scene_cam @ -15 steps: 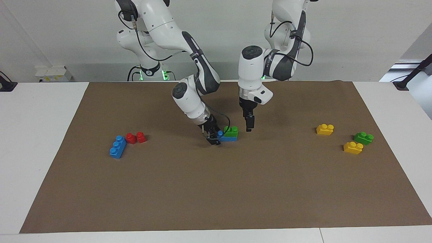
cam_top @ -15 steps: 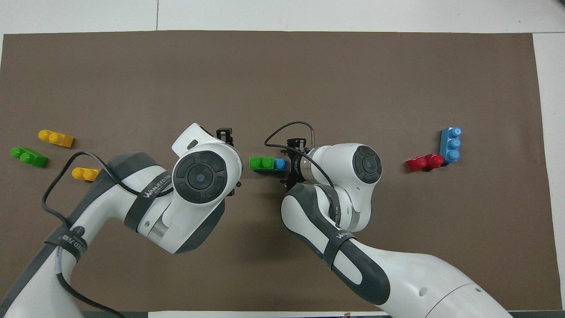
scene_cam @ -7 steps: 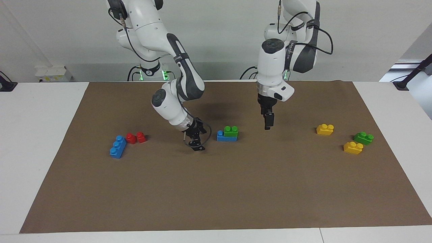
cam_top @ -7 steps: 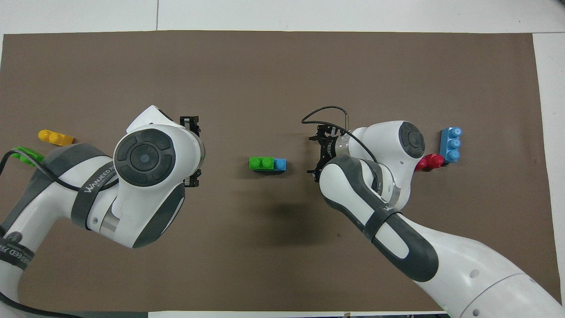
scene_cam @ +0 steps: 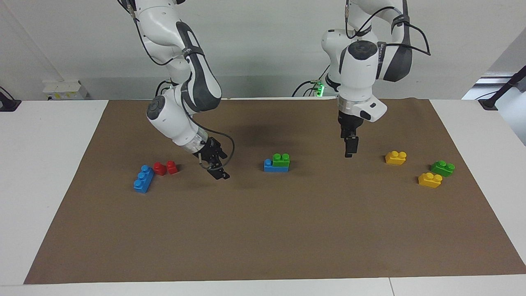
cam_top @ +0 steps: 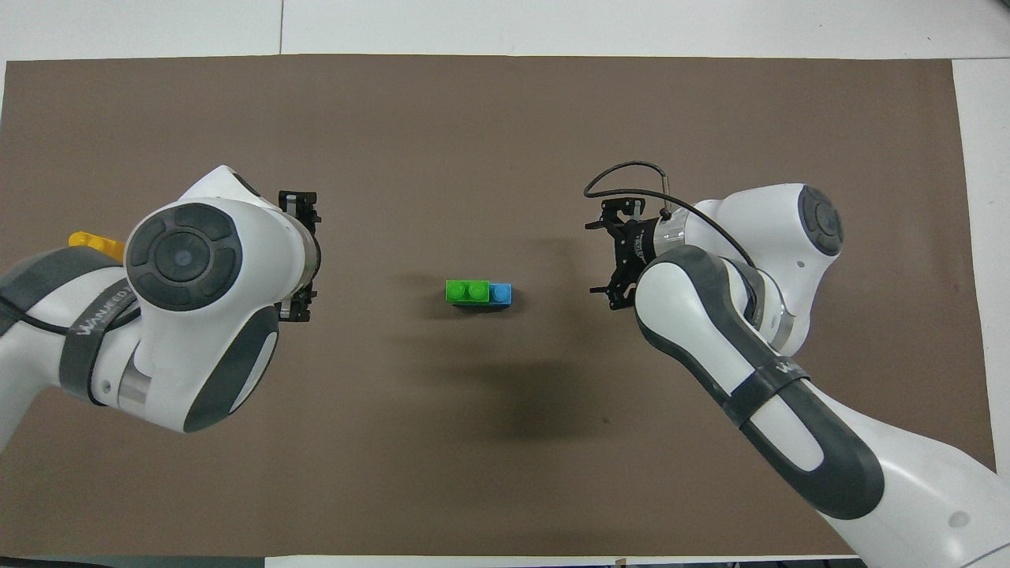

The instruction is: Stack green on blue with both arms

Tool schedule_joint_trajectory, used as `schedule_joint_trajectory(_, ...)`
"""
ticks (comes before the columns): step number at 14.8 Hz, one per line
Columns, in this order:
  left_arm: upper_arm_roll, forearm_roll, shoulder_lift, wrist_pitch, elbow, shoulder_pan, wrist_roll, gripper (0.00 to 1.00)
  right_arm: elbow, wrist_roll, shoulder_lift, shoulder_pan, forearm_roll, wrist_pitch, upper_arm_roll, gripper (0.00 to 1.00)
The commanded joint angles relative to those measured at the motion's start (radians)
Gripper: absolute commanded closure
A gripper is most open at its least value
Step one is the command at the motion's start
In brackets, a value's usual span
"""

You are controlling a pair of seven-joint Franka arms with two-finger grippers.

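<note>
A green two-stud brick [scene_cam: 281,159] sits stacked on a light blue three-stud brick [scene_cam: 271,167] in the middle of the brown mat; one blue stud stays uncovered at the right arm's end. The stack also shows in the overhead view, green [cam_top: 465,291] on blue [cam_top: 500,293]. My right gripper [scene_cam: 218,173] hangs tilted well above the mat beside the stack, toward the right arm's end, apart from it. My left gripper [scene_cam: 349,150] points down above the mat on the stack's left-arm side, also apart. Neither holds a brick.
A second blue brick [scene_cam: 143,179] and two red bricks [scene_cam: 165,167] lie toward the right arm's end. Two yellow bricks [scene_cam: 395,157] [scene_cam: 430,180] and a second green brick [scene_cam: 442,168] lie toward the left arm's end. The brown mat [scene_cam: 263,238] covers the table.
My right gripper let go of the blue brick and drew away toward the right arm's end. My left gripper moved away toward the left arm's end and rose. The stack stayed put.
</note>
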Motion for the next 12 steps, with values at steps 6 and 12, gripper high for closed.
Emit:
schedule_joint_trajectory(6,0.000,-0.073,-0.054,-0.097,0.059,0.182,0.424,0.00,0.085,-0.591,-0.166,-0.132,-0.292,-0.325,0.010,0.00)
schedule_joint_trajectory(12,0.003,-0.076,-0.050,-0.131,0.087,0.224,0.765,0.00,0.095,-0.971,-0.277,-0.198,-0.399,-0.472,0.008,0.00)
